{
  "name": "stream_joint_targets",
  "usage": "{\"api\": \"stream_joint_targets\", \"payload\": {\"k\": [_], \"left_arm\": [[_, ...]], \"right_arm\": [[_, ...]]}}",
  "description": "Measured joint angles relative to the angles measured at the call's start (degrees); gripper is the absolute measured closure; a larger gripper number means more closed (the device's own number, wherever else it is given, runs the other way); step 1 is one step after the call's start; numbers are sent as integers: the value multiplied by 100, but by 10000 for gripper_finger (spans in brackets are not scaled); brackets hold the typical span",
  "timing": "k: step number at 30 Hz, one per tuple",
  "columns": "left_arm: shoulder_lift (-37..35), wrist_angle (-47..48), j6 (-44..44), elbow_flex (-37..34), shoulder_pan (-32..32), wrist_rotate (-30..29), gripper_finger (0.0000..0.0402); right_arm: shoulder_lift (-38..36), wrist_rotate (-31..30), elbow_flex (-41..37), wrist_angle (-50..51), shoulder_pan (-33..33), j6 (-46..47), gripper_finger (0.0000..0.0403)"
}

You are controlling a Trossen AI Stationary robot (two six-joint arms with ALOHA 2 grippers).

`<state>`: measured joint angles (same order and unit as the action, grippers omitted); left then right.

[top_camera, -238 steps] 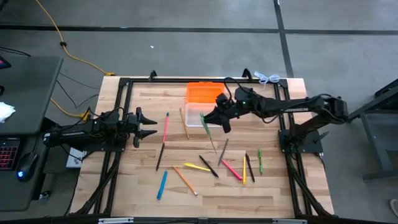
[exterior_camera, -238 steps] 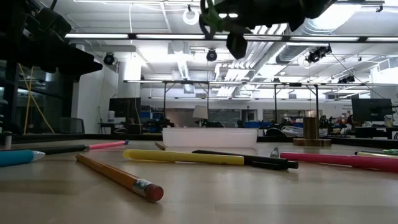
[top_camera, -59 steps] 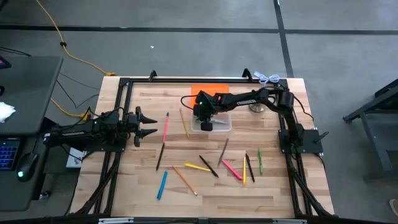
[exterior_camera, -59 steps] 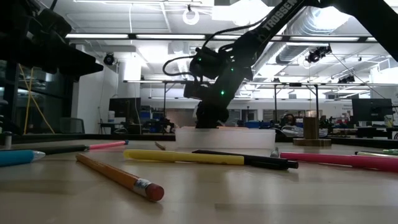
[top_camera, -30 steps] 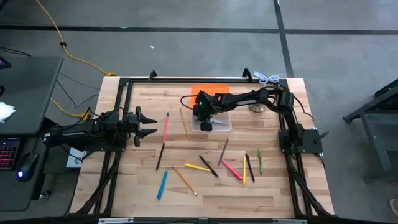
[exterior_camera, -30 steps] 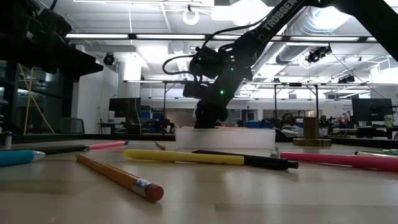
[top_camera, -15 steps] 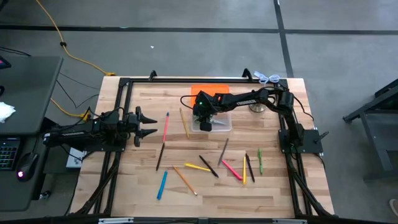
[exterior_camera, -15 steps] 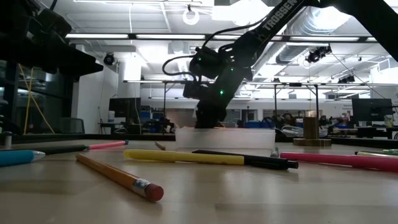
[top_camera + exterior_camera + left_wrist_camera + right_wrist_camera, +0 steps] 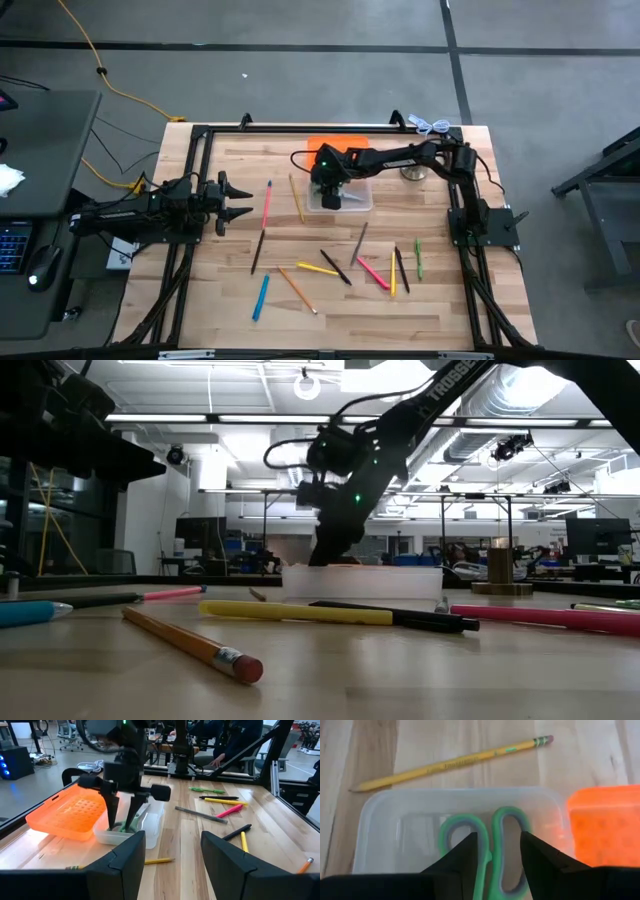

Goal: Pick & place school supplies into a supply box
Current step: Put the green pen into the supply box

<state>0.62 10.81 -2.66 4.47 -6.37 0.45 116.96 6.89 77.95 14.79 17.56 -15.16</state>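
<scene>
The right gripper (image 9: 496, 851) hangs over the box (image 9: 340, 196), fingers apart and straddling the scissors (image 9: 487, 847), which lie flat inside, apparently just let go. Their long axis follows the box's, handles toward its left end. The left gripper (image 9: 240, 201) waits open, far left.

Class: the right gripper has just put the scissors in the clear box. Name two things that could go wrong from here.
1. The open right gripper straddles the scissors in the box; lifting might snag a handle.
2. The orange lid leans on the box, so a nudge may shift both.
</scene>
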Motion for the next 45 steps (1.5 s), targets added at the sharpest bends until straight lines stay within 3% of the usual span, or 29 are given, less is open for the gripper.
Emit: {"api": "stream_joint_targets", "payload": {"k": [13, 27, 45], "left_arm": [[0, 0, 0, 0, 0, 1, 179], [-1, 2, 0, 0, 0, 50, 179], [0, -17, -17, 0, 0, 66, 179]], "right_arm": [[-507, -28, -2, 126, 0, 237, 279], [-1669, 19, -2, 197, -11, 633, 279], [-3150, -2, -2, 1048, -59, 1277, 279]]}}
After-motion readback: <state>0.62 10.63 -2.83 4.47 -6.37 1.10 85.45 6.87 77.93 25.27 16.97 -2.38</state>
